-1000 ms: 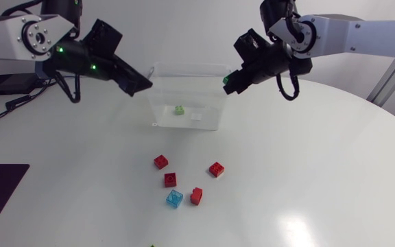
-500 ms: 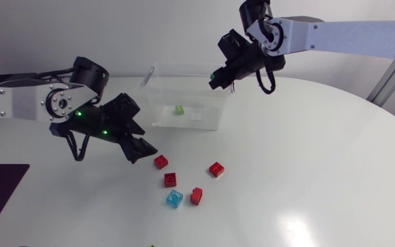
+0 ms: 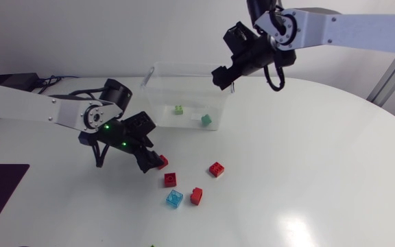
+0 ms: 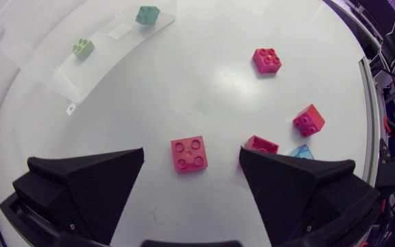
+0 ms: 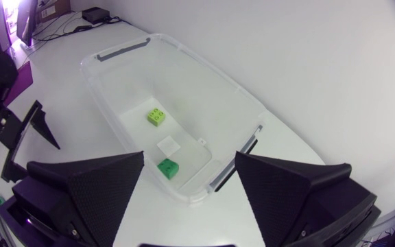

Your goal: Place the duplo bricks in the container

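Wide open, the left gripper straddles a red brick lying studs-up well in from the table edge; probably light, stiff and slick, it wants pinching across flat sides, while the right gripper gapes empty above the container.

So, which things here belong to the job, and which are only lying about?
For the job: container; light green brick and dark green brick inside it; four red bricks and a blue brick on the table.
Lying about: black box with cables; white label in the container.
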You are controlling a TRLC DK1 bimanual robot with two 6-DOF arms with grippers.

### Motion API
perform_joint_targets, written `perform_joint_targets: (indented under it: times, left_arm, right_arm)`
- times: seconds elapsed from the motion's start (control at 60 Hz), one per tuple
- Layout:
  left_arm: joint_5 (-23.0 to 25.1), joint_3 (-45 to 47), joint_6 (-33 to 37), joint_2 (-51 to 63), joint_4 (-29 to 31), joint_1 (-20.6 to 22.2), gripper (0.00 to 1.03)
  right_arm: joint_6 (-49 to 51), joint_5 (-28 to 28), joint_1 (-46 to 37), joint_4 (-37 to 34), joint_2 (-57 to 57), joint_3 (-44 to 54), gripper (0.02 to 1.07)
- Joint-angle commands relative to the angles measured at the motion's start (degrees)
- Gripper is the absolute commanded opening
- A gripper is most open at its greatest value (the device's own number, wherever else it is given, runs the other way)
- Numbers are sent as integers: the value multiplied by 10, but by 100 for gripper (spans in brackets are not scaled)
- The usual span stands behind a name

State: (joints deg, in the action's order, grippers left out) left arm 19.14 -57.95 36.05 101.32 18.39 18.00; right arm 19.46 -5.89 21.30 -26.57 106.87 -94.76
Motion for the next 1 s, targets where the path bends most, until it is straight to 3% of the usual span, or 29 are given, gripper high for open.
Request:
perform_joint_targets:
  times: [0.0, 0.233, 0.317, 0.417, 0.533, 0.783, 0.983]
  left_arm:
    - [-5, -22, 2, 30, -4, 10, 96]
    - [-20, -34, 0, 61, -13, 21, 90]
    - [-33, -37, -3, 70, -18, 25, 83]
    - [-50, -37, -5, 81, -26, 27, 67]
    - [-67, -40, -9, 98, -33, 27, 39]
    - [-81, -31, -5, 103, -32, 36, 33]
    - [-81, -26, -6, 42, -28, 36, 30]
  right_arm:
    - [-4, 4, 12, -8, -53, 52, 103]
    - [1, 5, 40, -9, -144, 179, 103]
    - [0, 6, 54, -9, -170, 223, 103]
    - [-3, 9, 73, -7, -192, 276, 103]
    - [-6, 18, 89, 5, -201, 328, 103]
    - [-22, 20, 94, 34, -187, 381, 102]
    - [-31, 22, 94, 43, -145, 388, 102]
